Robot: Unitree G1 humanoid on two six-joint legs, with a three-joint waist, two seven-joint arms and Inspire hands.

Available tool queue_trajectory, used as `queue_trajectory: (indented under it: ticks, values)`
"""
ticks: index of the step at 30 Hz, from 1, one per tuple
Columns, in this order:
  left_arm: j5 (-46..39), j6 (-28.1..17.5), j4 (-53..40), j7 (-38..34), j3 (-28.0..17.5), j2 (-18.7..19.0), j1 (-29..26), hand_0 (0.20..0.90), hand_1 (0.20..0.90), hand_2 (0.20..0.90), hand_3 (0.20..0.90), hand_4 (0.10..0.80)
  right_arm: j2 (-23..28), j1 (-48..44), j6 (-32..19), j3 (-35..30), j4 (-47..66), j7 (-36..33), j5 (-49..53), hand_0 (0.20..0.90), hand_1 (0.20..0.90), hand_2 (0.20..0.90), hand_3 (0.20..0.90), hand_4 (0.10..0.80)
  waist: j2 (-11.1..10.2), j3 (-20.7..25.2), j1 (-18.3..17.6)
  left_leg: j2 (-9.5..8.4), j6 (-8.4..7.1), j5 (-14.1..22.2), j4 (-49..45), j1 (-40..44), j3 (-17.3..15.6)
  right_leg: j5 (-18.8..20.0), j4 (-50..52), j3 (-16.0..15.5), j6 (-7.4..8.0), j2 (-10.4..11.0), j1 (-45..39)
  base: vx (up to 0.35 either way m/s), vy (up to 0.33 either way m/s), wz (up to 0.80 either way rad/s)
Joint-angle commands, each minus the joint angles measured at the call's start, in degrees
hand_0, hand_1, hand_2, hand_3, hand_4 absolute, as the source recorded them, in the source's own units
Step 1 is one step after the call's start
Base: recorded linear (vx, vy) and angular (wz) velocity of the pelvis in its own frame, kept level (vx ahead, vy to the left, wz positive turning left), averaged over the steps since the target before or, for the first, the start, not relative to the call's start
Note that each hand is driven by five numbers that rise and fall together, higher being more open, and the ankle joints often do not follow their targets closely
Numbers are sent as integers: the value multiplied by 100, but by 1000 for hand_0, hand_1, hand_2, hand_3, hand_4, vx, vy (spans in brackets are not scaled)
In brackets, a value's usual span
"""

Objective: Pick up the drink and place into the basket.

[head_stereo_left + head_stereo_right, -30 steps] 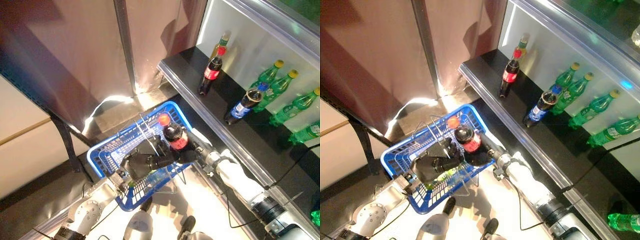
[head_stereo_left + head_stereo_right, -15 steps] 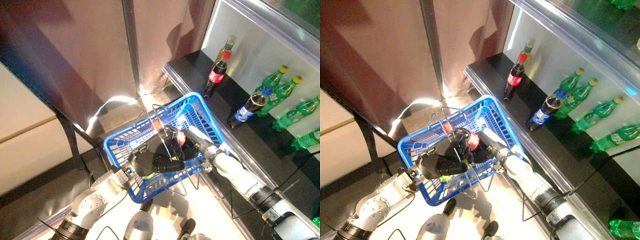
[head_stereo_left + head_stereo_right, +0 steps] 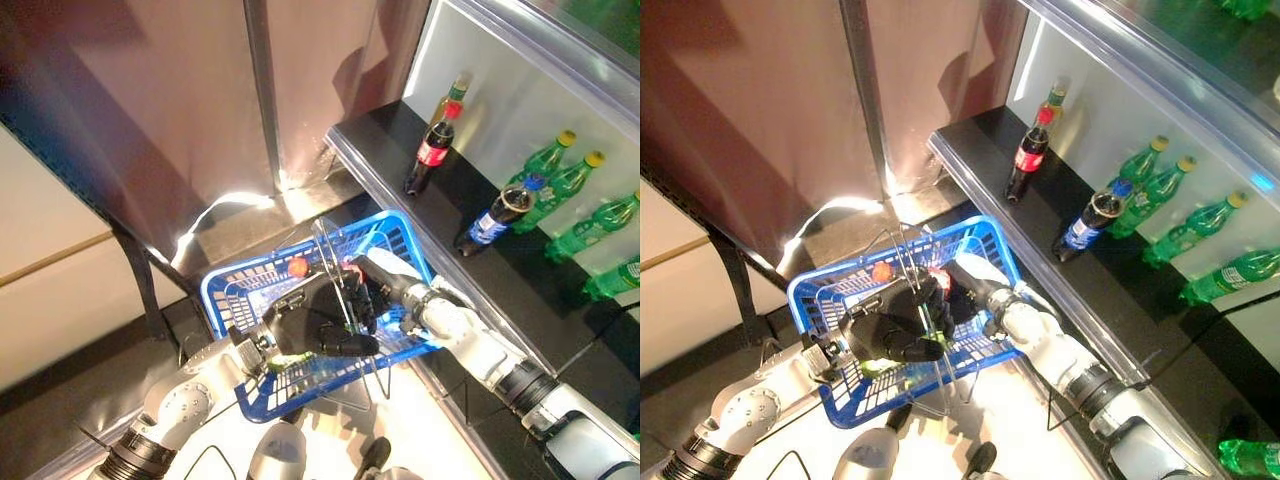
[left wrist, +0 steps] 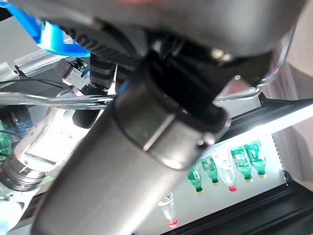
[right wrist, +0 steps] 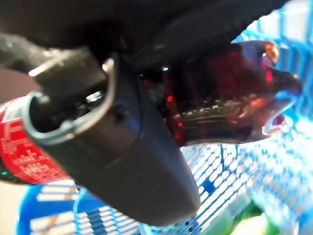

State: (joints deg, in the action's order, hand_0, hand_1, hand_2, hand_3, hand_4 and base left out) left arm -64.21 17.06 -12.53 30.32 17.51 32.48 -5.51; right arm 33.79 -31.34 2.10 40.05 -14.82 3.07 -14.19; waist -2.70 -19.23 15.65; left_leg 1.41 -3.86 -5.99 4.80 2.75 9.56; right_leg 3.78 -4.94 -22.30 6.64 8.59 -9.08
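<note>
The drink is a dark cola bottle (image 3: 298,267) with a red cap and red label. It lies tilted inside the blue plastic basket (image 3: 262,398), cap toward the left. My right hand (image 3: 385,300) reaches into the basket from the right and is shut on the bottle. The right wrist view shows my thumb (image 5: 122,161) across the bottle (image 5: 215,103) with blue mesh behind. My left hand (image 3: 310,325) is over the basket's middle, its fingers curled round the wire handle (image 3: 335,262). It hides most of the bottle's body.
A black shelf (image 3: 370,165) runs along the right. On it stand a cola bottle (image 3: 428,152), a blue-labelled bottle (image 3: 495,215) and several green bottles (image 3: 560,180). A metal post (image 3: 262,90) rises behind the basket. Something green (image 3: 275,365) lies in the basket.
The bottle stood upright above the basket's rim; it has tipped over and gone down inside. My right hand went in with it. The left hand keeps hold of the handle.
</note>
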Motion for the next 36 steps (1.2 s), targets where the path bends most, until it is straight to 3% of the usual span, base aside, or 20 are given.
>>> queue_trajectory:
  ticks: [1,29,30,31,33,35,36]
  values:
    - [-658,-898,-1510,1205,298,-748,-1074,300,300,300,200,100,16,-977,-450,449,177,-270,-487,300,300,300,200,100,-99,1476,-61,-233,5,328,20,231,-114,-302,93,-16,-6,-236,-252,0,0,0]
    - [-402,-951,-1567,1310,705,-1022,-1538,300,300,300,200,100,-730,-1298,-85,973,-1297,-141,-1042,300,300,300,200,100,-139,1537,63,-265,-8,338,20,249,24,-301,70,-74,-16,-249,-299,0,0,1]
    - [-413,-938,-1565,1319,701,-1021,-1542,300,300,300,200,100,-747,-1300,-62,961,-1340,-127,-1051,335,335,335,241,141,-139,1542,65,-267,-8,338,20,249,28,-303,70,-75,-16,-250,-300,0,0,0]
    - [-402,-931,-1573,1323,702,-1027,-1544,300,300,300,200,100,-775,-1301,-19,953,-1381,-110,-1057,434,434,434,356,256,-139,1539,70,-271,-5,336,20,250,37,-303,74,-74,-18,-253,-298,0,0,0]
    - [-396,-888,-1594,1330,699,-1047,-1547,300,300,300,200,100,-858,-1291,60,942,-1555,-79,-1106,742,742,742,716,616,-136,1549,91,-272,-4,330,20,248,54,-307,70,-88,-23,-255,-307,0,0,0]
    - [-399,-878,-1594,1321,704,-1053,-1567,300,300,300,200,100,-905,-1296,76,944,-1636,-77,-1112,900,900,900,900,800,-137,1548,100,-270,-7,328,20,250,57,-306,66,-97,-25,-256,-314,0,0,0]
    - [-409,-877,-1594,1320,711,-1053,-1577,300,300,300,200,100,-923,-1296,95,943,-1662,-70,-1124,900,900,900,900,800,-137,1547,105,-272,-8,327,20,249,60,-304,64,-100,-26,-257,-316,0,0,0]
